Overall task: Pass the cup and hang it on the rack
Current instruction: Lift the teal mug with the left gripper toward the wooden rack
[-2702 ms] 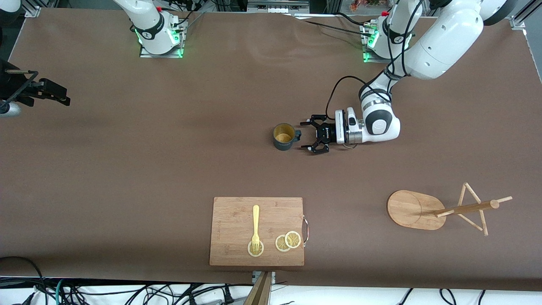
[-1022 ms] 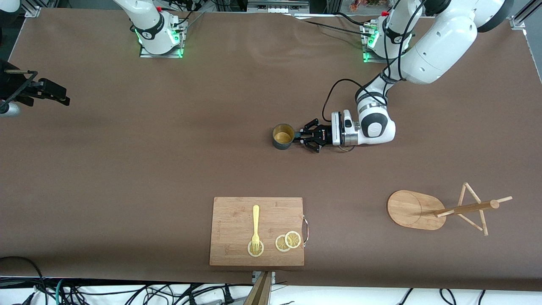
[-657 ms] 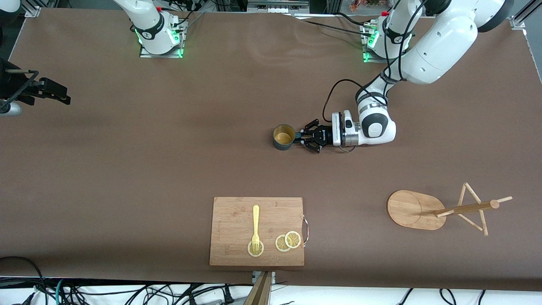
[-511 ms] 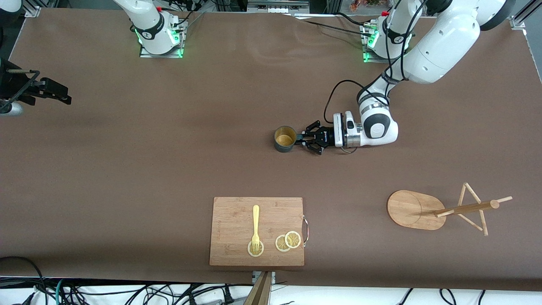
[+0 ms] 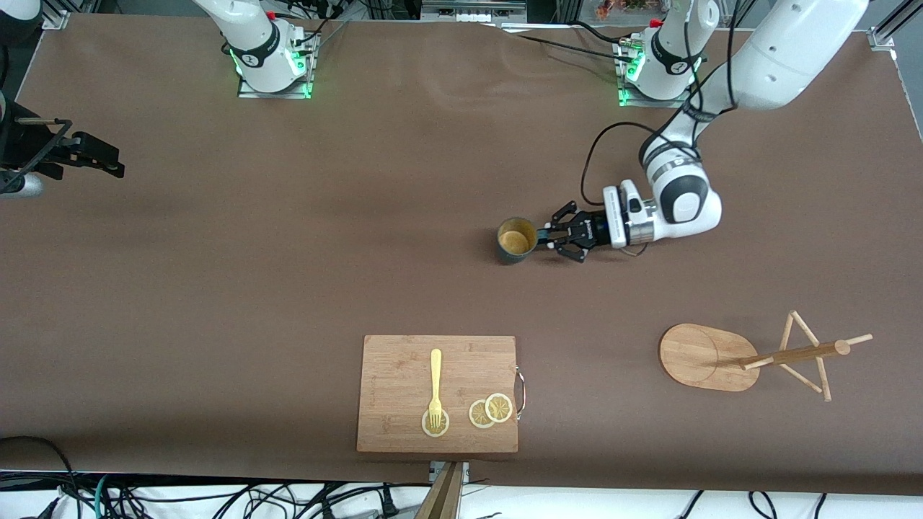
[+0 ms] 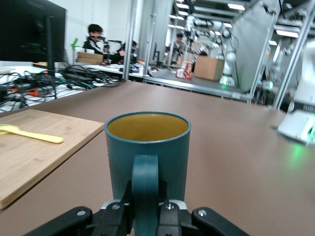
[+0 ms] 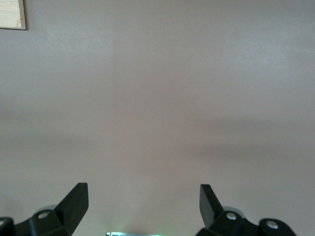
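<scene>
The dark teal cup [image 5: 516, 241] with a yellow inside is upright, low over the middle of the table. My left gripper [image 5: 542, 236] is shut on its side handle. In the left wrist view the cup [image 6: 147, 147] fills the centre, and my left gripper [image 6: 145, 209] pinches the handle from both sides. The wooden rack [image 5: 757, 357] stands near the left arm's end of the table, nearer the front camera than the cup. My right gripper [image 5: 79, 148] waits open and empty over the right arm's end of the table; it also shows in the right wrist view [image 7: 144, 196].
A wooden cutting board [image 5: 438, 393] with a yellow fork [image 5: 435, 386] and lemon slices [image 5: 491, 411] lies near the front edge. The board also shows in the left wrist view [image 6: 34, 152]. Bare brown table lies between the cup and the rack.
My left gripper closed on the cup's handle. It then moved the cup toward the left arm's end of the table. The right arm barely moved.
</scene>
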{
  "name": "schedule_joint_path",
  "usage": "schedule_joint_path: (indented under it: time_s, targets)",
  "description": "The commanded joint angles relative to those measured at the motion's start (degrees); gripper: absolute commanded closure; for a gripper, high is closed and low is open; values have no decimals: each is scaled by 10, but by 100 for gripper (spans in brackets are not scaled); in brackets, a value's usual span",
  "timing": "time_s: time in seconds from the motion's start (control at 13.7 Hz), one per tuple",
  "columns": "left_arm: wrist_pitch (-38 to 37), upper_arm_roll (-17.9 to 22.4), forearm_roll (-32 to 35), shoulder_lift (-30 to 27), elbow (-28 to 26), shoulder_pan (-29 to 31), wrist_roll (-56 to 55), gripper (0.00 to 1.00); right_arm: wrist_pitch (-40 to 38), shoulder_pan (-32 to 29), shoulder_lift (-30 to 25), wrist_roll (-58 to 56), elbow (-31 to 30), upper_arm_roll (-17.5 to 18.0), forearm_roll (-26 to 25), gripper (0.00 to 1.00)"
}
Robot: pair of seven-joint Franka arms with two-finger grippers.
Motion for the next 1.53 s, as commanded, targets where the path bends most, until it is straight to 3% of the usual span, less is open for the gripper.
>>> schedule_joint_path:
  time_s: [0.0, 0.22, 0.58, 0.73, 1.17, 1.46]
  targets:
    - [-29, -3, 63, -107, -66, 80, -123, 100, -10, -4, -8, 6, 3, 5, -5, 0]
    - [-76, -2, 146, -171, -87, 175, -257, 100, -10, -4, -8, 6, 3, 6, -5, 0]
    - [-130, 14, 160, -165, -81, 281, -341, 100, -10, -4, -8, 7, 3, 6, -5, 0]
    - [-153, 14, 178, -164, -73, 310, -437, 100, -10, -4, -8, 7, 3, 5, -5, 0]
    - [-194, 13, 246, -153, 12, 369, -742, 100, -10, -4, -8, 7, 3, 5, -5, 0]
    - [-214, 13, 289, -87, 119, 383, -931, 100, -10, -4, -8, 7, 3, 6, -5, 0]
